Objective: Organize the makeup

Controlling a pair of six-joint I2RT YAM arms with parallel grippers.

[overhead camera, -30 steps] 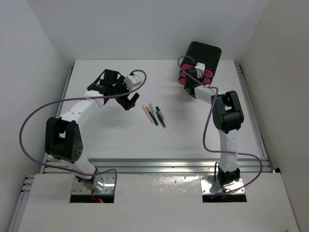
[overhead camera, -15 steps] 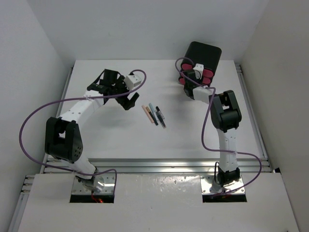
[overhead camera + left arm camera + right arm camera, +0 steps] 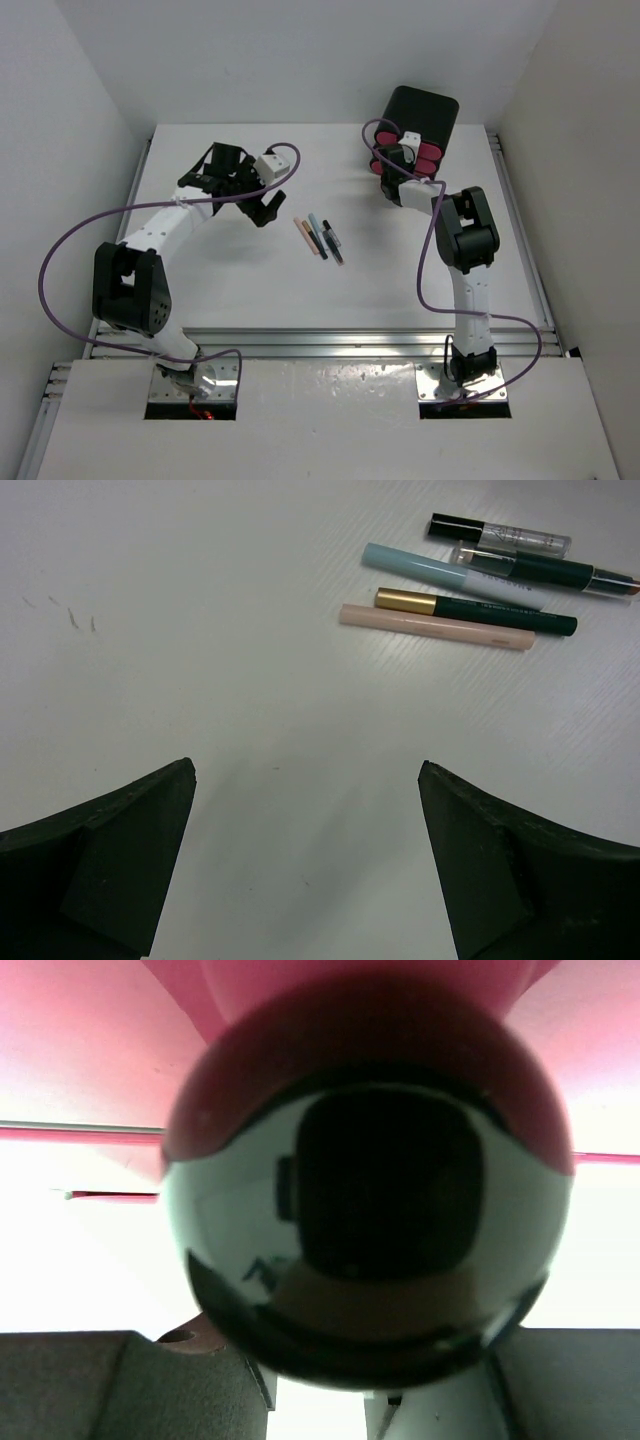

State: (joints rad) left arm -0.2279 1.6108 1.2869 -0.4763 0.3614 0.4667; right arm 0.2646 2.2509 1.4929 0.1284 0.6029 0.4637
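The white table (image 3: pixel 230 280) is seen from above. On its near left the left gripper (image 3: pixel 305 770) is held well above bare tabletop. Its black fingers (image 3: pixel 110 860) are spread wide and nothing is held between them.

Just to its right, near the table's middle, the makeup is laid out as a tight row of thin sticks lying free on the surface. A beige pencil (image 3: pixel 435 627) is placed nearest the left gripper. Just beside it is a dark green pencil with a gold cap (image 3: pixel 475 610), then a pale teal pencil (image 3: pixel 420 565) and a dark green stick with a clear end (image 3: pixel 545 575). A clear tube with a black cap (image 3: pixel 500 535) is set farthest out.

At the far right, the right gripper (image 3: pixel 388 168) is set against the front of the black box with pink drawers (image 3: pixel 425 110). In the right wrist view a shiny round knob (image 3: pixel 370 1190) on a pink drawer front (image 3: pixel 80 1040) is framed between the grey fingers (image 3: pixel 90 1380). Whether the knob is clamped cannot be told.
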